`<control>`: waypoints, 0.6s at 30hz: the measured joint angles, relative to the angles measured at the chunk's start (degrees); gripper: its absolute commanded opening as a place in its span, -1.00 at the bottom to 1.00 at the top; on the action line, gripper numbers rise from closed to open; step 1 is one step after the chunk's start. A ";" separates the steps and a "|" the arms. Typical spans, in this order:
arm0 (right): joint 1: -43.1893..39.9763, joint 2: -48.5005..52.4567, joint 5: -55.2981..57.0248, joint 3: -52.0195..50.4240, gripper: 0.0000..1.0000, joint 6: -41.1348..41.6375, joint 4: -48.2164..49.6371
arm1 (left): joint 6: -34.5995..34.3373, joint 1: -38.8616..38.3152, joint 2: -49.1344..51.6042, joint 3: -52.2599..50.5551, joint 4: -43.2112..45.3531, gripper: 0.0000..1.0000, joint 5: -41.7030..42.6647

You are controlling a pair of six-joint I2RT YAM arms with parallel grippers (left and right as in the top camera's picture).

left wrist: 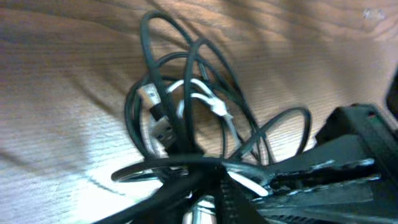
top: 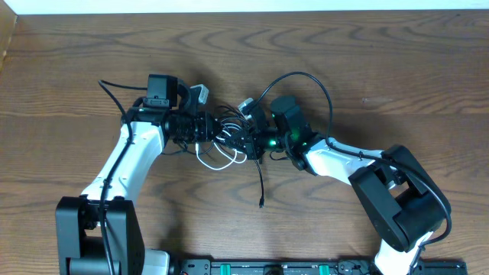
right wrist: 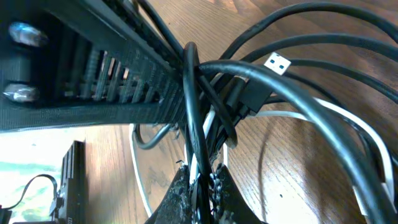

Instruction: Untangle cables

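Cables: the cables [top: 229, 141] lie as one knot near the middle of the table [top: 382, 61], between the two grippers; a white cable [top: 214, 160] loops out at 7 o'clock of the knot, and a black tail [top: 261, 191] runs toward 6 o'clock and ends free
Left gripper: the left gripper [top: 200, 126] is at 9 o'clock of the knot; its wrist view shows black strands gathered into the jaws, so I judge it closing on the cables, though the pinch itself is partly hidden
Right gripper: the right gripper [top: 250, 141] is at 3 o'clock, jaws pressed together on several black strands and a white one
Step in hand: probably to draw the knot apart between both grips
How to do it well: pull slowly along the 9-to-3 line, low over the wood, and check that the loops open and do not tighten
Plug: a USB plug [right wrist: 278, 62] sits inside the loops; it should go back through its loop, not be dragged
Risk: each grip seems to take many strands at once, which can lock the knot; holding one single strand would be better
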 measured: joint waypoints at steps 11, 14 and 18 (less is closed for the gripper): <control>-0.26 0.11 -0.52 -0.07 -0.98 0.00 0.52 | 0.37 0.07 -1.88 -0.76 0.09 -0.85 -0.13; -0.61 0.11 -1.53 -0.04 -0.98 0.63 1.25 | -0.68 -0.02 -5.44 -1.44 -0.87 -0.85 -0.04; -1.29 -0.20 -3.80 0.70 -0.98 3.21 2.05 | -2.27 -0.42 -11.41 -1.60 -3.02 -0.85 0.04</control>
